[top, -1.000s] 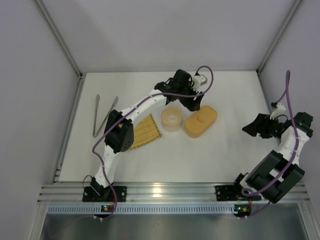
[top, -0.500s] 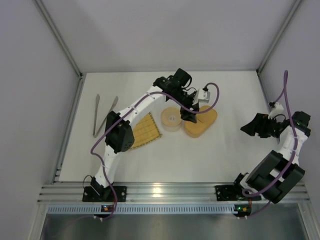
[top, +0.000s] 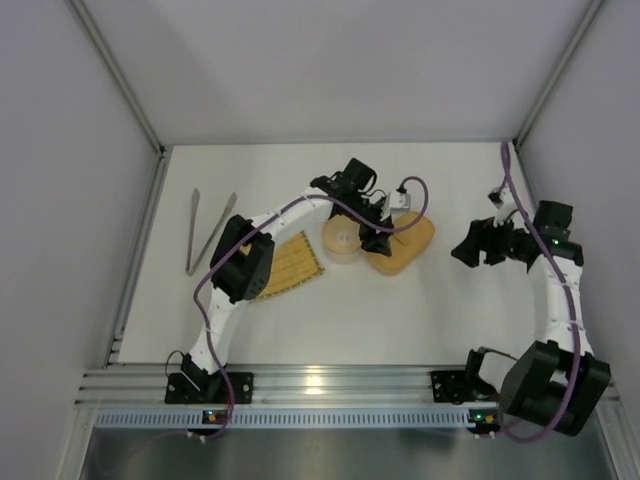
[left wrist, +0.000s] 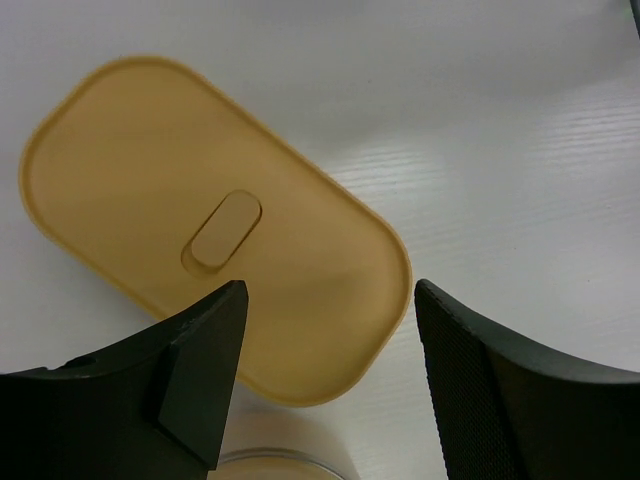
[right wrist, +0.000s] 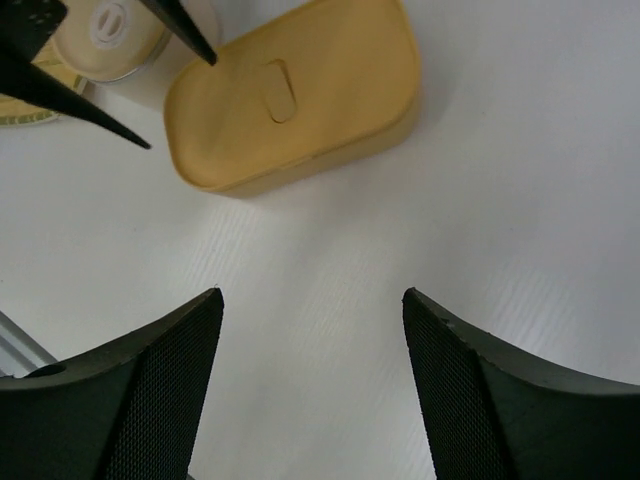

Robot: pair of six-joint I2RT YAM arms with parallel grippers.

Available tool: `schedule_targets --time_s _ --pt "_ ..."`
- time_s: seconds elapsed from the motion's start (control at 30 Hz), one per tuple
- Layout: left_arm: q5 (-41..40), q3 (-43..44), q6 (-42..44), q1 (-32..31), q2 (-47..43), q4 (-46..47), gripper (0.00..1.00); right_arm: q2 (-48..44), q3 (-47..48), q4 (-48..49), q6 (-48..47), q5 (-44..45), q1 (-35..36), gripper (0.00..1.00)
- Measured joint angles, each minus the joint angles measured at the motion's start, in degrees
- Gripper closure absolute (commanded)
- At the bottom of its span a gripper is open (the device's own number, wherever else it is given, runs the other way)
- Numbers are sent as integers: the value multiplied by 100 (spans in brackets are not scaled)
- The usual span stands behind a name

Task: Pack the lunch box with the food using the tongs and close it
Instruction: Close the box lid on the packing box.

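Observation:
The tan-orange lunch box [top: 408, 244] lies on the white table with its flat lid [left wrist: 180, 200] on; the lid has a small oval centre mark. My left gripper [top: 380, 236] hovers open just above the box's left end, its jaws [left wrist: 330, 290] wide over one rounded lid corner and holding nothing. Off to the right of the box, my right gripper [top: 464, 250] points at the lunch box [right wrist: 295, 95] from a distance, open [right wrist: 312, 295] and empty above bare table. The silver tongs [top: 205, 231] lie in a V at the far left. No food shows.
A round cream container [top: 341, 240] with a lid stands touching the box's left side, also visible as the round container [right wrist: 110, 30]. A woven yellow mat [top: 287, 262] lies left of it. Grey walls enclose the table on three sides.
My left gripper came down from behind the lunch box to just over its left end. The right arm swung in from the right edge toward the box.

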Motion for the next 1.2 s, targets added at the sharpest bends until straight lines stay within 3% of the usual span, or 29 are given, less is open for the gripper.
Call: schedule_targets --time_s 0.17,0.23,0.4,0.53,0.67,0.9,1.2 --pt "-315 -658 -1386 356 -319 848 25 -284 -26 780 538 824 1582 29" --pt "-319 -804 -2033 605 -629 1032 20 -229 -44 1012 592 1187 2087 29" --pt "-125 -1530 -3259 1456 -2074 1499 15 173 -146 1375 638 2004 2920 28" --pt "44 -1742 -3512 1976 -3174 1421 14 627 -146 1600 632 2503 3248 28" --pt "358 -1784 -3532 2352 -3722 1172 13 1121 -31 1646 562 2852 3552 27" --pt "638 -2507 -3585 3161 -3882 855 5 1899 586 1707 422 3150 3755 25" --pt "756 -2813 -3602 3226 -3910 691 2 2601 1311 1609 129 3220 3882 22"
